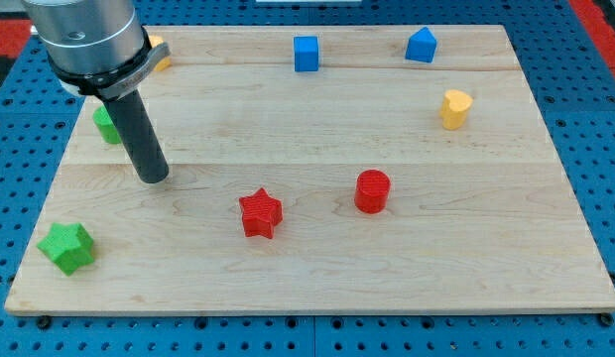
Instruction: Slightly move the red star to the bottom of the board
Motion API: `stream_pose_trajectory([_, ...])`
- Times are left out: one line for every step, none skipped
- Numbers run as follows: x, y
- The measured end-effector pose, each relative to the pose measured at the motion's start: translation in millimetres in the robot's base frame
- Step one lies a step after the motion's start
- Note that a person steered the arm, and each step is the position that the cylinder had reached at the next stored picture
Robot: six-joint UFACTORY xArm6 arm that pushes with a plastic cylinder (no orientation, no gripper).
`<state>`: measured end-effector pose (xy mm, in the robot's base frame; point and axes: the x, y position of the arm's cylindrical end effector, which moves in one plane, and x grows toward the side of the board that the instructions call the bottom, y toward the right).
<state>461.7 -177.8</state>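
Observation:
The red star (260, 213) lies on the wooden board (317, 288), left of centre in the lower half. My tip (153, 178) rests on the board up and to the left of the star, well apart from it. A red cylinder (372, 191) stands to the star's right.
A green star (66, 247) sits at the lower left. A green block (106, 124) is partly hidden behind the rod. A yellow block (159, 52) peeks out at the top left. A blue cube (306, 54) and a blue block (421, 46) are at the top. A yellow heart (454, 108) is at the right.

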Motion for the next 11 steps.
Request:
stream_pose_trajectory([-10.6, -0.5])
stream_pose_trajectory([-18.5, -0.5])
stream_pose_trajectory([-20.5, 0.1])
stream_pose_trajectory([-20.5, 25.4])
stream_pose_trajectory([-14.3, 65.4])
stream_pose_trajectory([15.2, 74.4])
stream_pose_trajectory([22.0, 98.7])
stream_pose_trajectory([23.7, 128.1])
stream_pose_trajectory([40.9, 133.6])
stream_pose_trajectory([48.7, 160.5])
stream_pose_trajectory([60.5, 161.8])
